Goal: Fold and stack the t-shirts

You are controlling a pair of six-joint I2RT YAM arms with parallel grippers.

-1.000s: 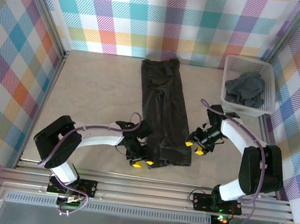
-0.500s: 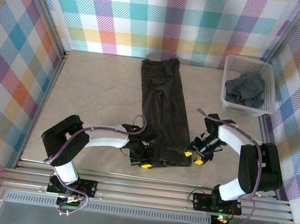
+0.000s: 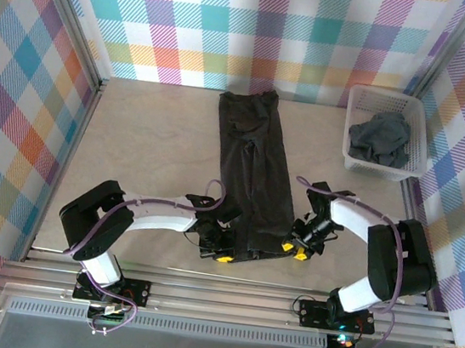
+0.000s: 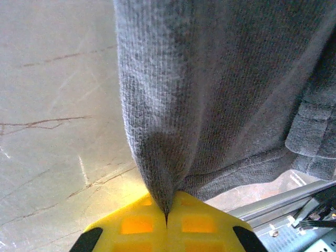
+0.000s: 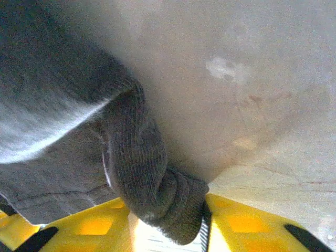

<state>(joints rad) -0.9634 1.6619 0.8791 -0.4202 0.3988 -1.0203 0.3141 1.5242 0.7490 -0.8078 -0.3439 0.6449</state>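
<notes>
A dark grey t-shirt lies as a long narrow strip down the middle of the table. My left gripper is at its near left corner. In the left wrist view the yellow fingers are pressed together, and the left gripper is shut on a pinched point of the t-shirt. My right gripper is at the near right corner. There a thick rolled hem of the t-shirt sits between the fingers of the right gripper, not yet held. A second grey t-shirt lies crumpled in the basket.
The white lattice basket stands at the back right, against the plaid wall. The metal rail runs along the near edge just in front of both grippers. Bare beige tabletop lies left of the shirt.
The right gripper has moved down and nearer from beside the shirt onto its near right corner and not yet closed on the hem. The left gripper has stayed on the near left corner.
</notes>
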